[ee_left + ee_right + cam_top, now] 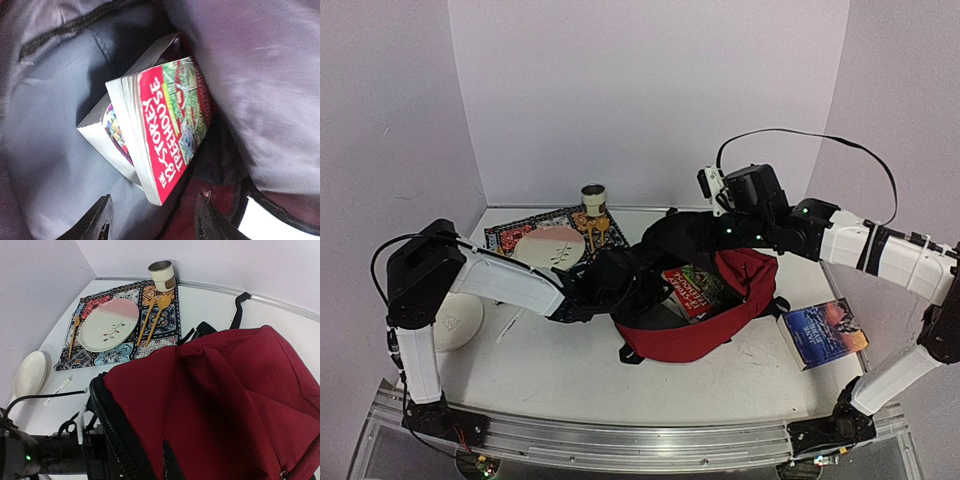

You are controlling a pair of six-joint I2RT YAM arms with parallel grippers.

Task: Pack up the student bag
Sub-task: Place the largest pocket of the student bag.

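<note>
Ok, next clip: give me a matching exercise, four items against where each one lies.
Things:
1. red-covered paperback book
2. blue-covered book
3. pink-and-cream round plate
4. plain white round plate

Places:
A. on the patterned placemat
B. inside the dark-red fabric backpack
C. on bare table, left of the placemat
D. on the table, right of the backpack

Pairs: 1-B, 2-D, 3-A, 4-C

Red book cover (167, 125): white title reads "13-STOREY TREEHOUSE". Blue book (825, 333), at the counter's right edge: title illegible.
</note>
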